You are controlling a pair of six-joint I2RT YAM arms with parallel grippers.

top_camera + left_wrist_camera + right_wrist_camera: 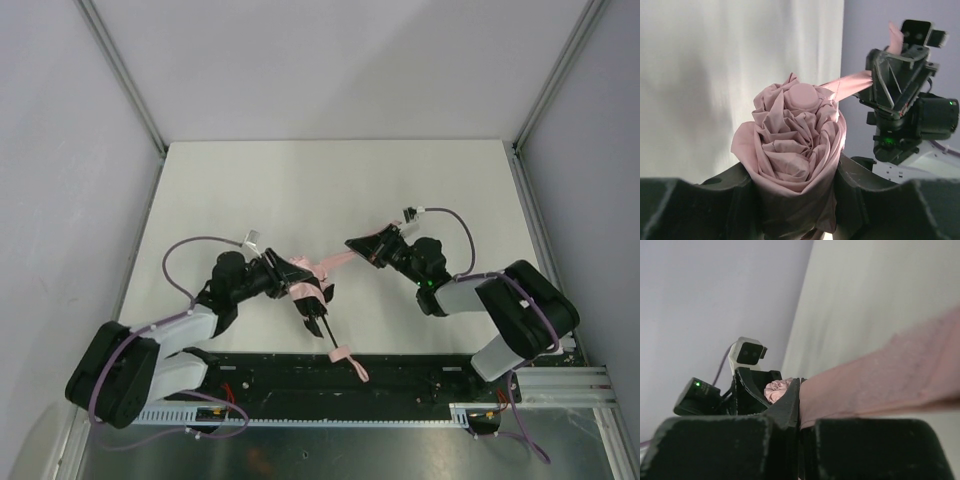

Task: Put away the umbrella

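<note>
Overhead alone: umbrella (pixel 303 290) shaft (pixel 322 328) (dark).

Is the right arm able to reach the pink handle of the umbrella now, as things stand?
Probably not at once: the right gripper is shut on the tie strap of the umbrella, so it must let go first. The handle itself shows uncovered near the arm bases.

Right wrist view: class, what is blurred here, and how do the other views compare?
Right wrist view: the pale pink fabric strap smeared, near the lens. Left wrist view: the pale pink fabric folding umbrella crisp. Top external view: evenly lit, sharp.
</note>
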